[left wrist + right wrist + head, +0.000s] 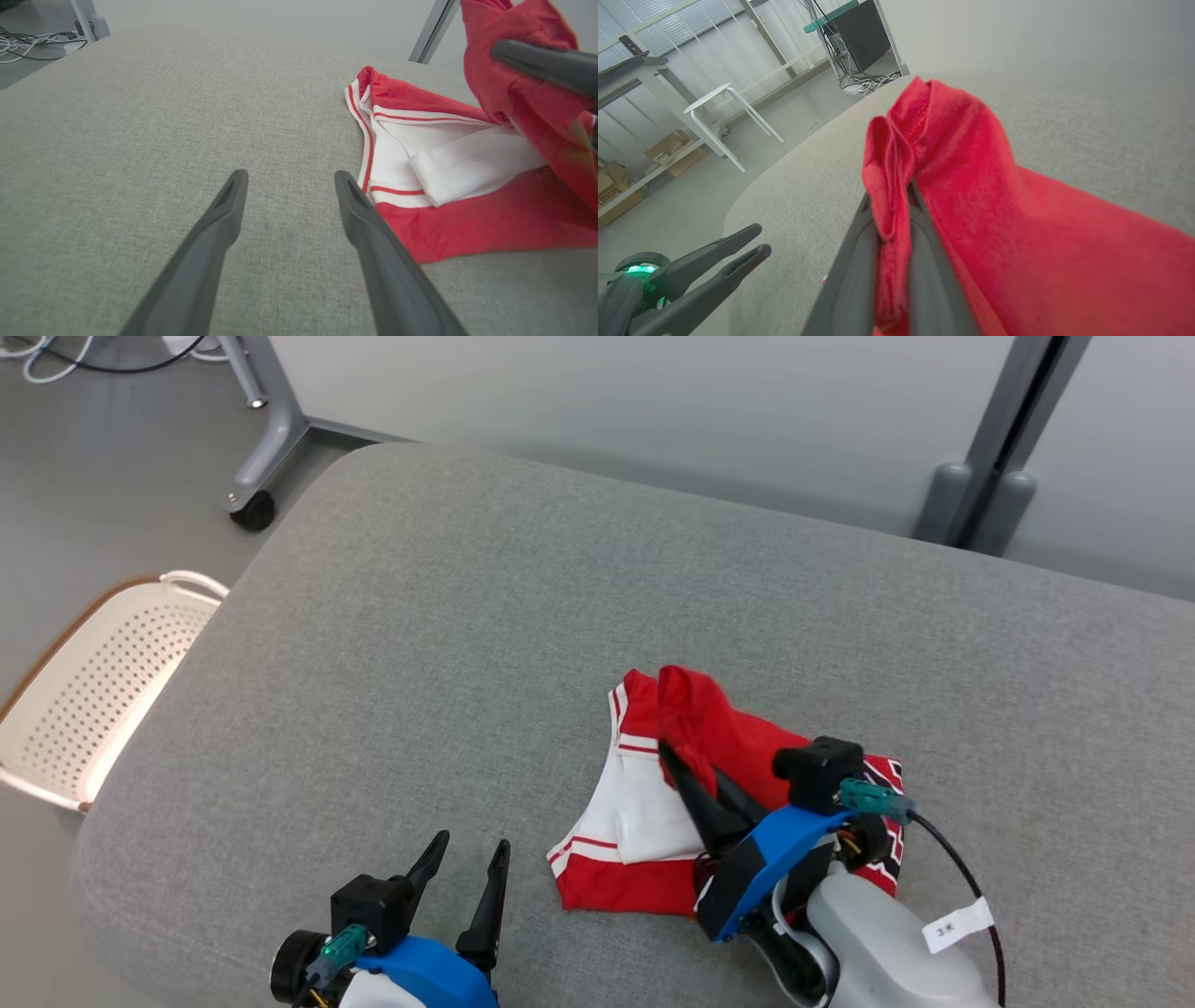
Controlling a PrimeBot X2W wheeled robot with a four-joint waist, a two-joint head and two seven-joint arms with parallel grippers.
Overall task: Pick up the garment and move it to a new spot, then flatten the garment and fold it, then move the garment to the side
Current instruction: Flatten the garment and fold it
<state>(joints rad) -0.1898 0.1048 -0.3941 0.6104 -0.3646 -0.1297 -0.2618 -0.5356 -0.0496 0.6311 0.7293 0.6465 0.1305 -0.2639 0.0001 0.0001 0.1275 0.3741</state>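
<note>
The garment [644, 803] is red with white panels and red stripes, lying rumpled on the grey cushion [485, 644] right of centre. My right gripper [668, 749] is shut on a lifted red fold of it [896, 186], which stands up above the rest. In the left wrist view the garment [467, 163] spreads at the right, the raised fold at top right with a right finger across it. My left gripper [471, 847] is open over bare cushion to the garment's left, apart from it, its fingertips [343, 179] close to the white edge.
A white perforated basket [84, 691] stands off the cushion's left edge. A wheeled grey frame leg [257, 476] is on the floor at the far left, another upright [990, 476] at the far right. A white stool [724, 107] and cables lie beyond.
</note>
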